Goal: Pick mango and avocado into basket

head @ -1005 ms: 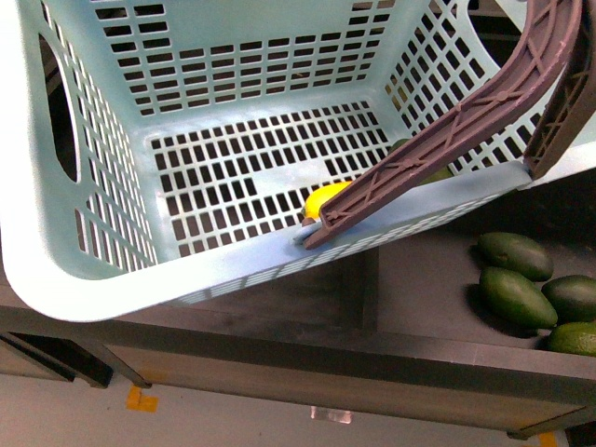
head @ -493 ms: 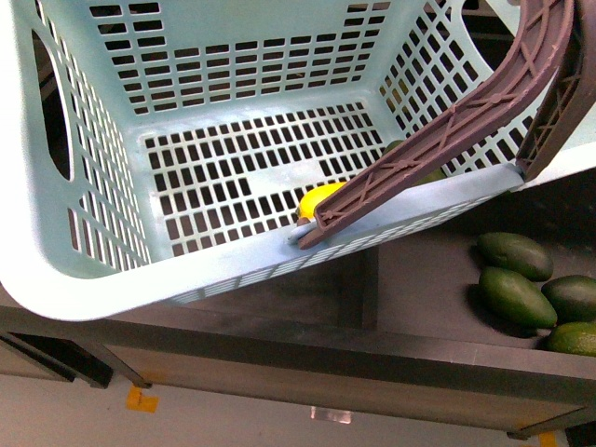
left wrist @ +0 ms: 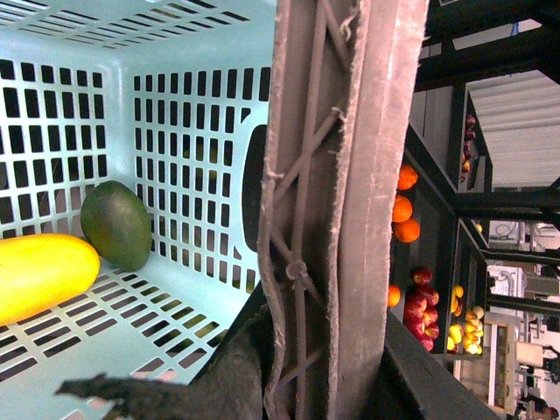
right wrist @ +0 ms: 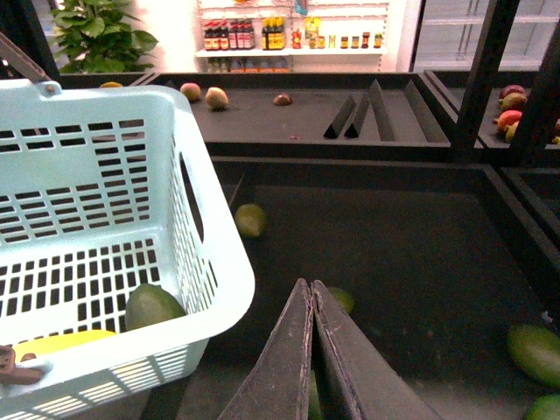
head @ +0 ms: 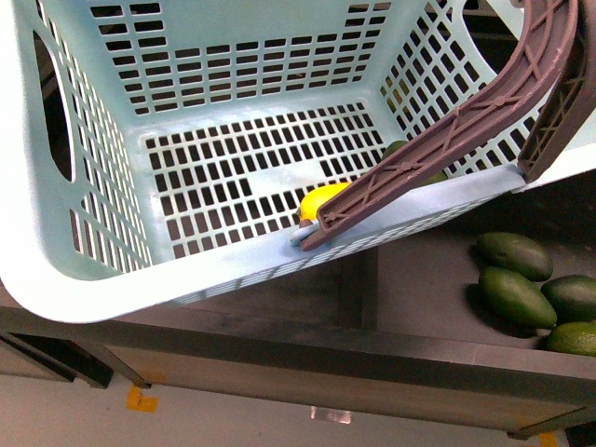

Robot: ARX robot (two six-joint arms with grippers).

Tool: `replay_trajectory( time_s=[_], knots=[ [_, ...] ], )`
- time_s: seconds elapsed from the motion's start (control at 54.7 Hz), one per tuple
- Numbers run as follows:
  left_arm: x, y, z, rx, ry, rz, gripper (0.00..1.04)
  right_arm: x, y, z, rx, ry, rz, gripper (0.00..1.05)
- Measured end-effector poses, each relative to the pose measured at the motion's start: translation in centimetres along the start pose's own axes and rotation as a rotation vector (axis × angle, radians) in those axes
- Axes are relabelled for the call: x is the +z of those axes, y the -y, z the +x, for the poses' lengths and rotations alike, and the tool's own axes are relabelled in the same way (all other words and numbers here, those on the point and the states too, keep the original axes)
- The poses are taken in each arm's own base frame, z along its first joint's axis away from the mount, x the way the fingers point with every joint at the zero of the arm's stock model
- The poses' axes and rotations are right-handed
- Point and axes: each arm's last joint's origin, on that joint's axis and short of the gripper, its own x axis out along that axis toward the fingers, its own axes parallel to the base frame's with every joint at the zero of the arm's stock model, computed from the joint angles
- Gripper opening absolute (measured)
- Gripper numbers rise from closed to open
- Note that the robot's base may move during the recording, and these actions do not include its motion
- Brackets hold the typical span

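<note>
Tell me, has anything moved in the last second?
Hardly. The basket shifted a touch in the front view, then settled. The mango and avocado lie on its floor as before, and the avocados on the shelf have not moved.

Light teal basket (head: 93, 270) seen from above, its brown ribbed handle (head: 447, 140) lying across the near rim. A yellow mango (head: 321, 200) and a sliver of the green avocado (head: 399, 146) show on the slotted floor, partly hidden by the handle. Loose avocados (head: 517, 279) lie on the dark shelf (head: 419, 298) beside the basket.
</note>
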Motion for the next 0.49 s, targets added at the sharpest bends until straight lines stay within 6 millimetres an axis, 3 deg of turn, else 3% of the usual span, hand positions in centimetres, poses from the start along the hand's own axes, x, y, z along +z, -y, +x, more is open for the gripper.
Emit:
replay_trajectory(
  time_s=[0.493],
  knots=[
    [0.0, 0.0, 0.0, 0.0, 0.001, 0.0, 0.19, 0.6, 0.0, -1.9, 0.0, 0.018, 0.0, 0.02]
  ],
)
